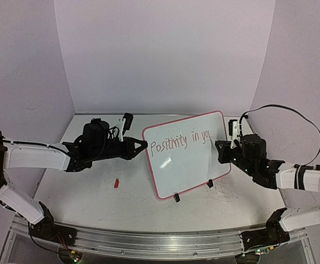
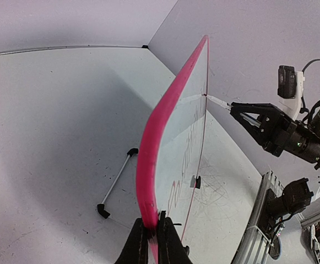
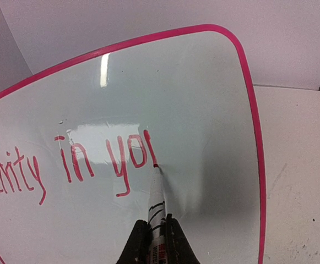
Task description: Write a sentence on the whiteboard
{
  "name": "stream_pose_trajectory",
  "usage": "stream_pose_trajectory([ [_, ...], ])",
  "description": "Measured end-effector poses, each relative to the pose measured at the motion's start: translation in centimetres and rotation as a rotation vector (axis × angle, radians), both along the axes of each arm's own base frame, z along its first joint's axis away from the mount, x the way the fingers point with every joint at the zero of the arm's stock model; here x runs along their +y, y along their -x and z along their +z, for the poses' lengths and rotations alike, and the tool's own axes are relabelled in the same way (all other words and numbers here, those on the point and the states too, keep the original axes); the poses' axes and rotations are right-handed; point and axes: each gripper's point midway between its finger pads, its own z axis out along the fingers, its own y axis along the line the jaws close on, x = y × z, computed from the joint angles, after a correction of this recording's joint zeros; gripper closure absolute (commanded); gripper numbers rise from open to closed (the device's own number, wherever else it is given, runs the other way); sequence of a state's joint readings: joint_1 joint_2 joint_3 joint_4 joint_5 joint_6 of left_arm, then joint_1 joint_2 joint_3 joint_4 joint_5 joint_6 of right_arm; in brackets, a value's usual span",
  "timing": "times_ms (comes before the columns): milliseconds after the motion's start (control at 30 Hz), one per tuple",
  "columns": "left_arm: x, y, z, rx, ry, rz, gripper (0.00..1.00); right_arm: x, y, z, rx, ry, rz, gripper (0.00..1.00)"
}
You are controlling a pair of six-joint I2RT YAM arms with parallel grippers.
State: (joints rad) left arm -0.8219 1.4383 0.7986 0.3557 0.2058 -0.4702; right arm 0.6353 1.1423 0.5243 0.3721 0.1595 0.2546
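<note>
The whiteboard (image 1: 188, 165) stands tilted on two black clip feet, white with a pink-red frame. Red lettering on it (image 1: 179, 141) reads "Positivity in yo" plus one more stroke. My left gripper (image 1: 143, 144) is shut on the board's left edge; the left wrist view shows the jaws (image 2: 152, 231) pinching the pink frame (image 2: 151, 148). My right gripper (image 1: 220, 146) is shut on a white marker (image 3: 157, 206). Its red tip touches the board at the foot of the stroke after "yo" (image 3: 128, 159). The marker also shows in the left wrist view (image 2: 217, 101).
A small red marker cap (image 1: 116, 183) lies on the table left of the board. A thin metal rod with black ends (image 2: 115, 184) lies behind the board. The aluminium rail (image 1: 160, 242) runs along the near edge. Grey walls enclose the table.
</note>
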Motion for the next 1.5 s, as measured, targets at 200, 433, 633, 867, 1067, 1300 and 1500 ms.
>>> stream_pose_trajectory([
  [200, 0.0, 0.0, 0.0, 0.0, 0.0, 0.0, 1.0, -0.2, -0.3, 0.1, -0.004, 0.006, -0.018, 1.0],
  [433, 0.0, 0.0, 0.0, 0.001, 0.0, 0.0, 1.0, 0.0, -1.2, 0.9, -0.023, 0.004, -0.04, 1.0],
  [633, 0.0, 0.0, 0.0, 0.0, 0.0, 0.0, 1.0, 0.1, -1.7, 1.4, -0.037, 0.009, -0.047, 1.0],
  [867, 0.0, 0.0, 0.0, 0.001, 0.0, 0.0, 1.0, 0.2, -1.9, 1.7, -0.047, 0.015, -0.049, 1.0],
  [1067, 0.0, 0.0, 0.0, 0.001, 0.0, 0.0, 1.0, 0.2, -1.9, 1.7, -0.049, 0.018, -0.049, 1.0],
  [1300, 0.0, 0.0, 0.0, 0.0, 0.0, 0.0, 1.0, 0.2, -1.8, 1.8, -0.045, 0.011, -0.045, 1.0],
  [1500, 0.0, 0.0, 0.0, 0.0, 0.0, 0.0, 1.0, 0.1, -1.3, 1.3, -0.031, 0.013, -0.037, 1.0],
])
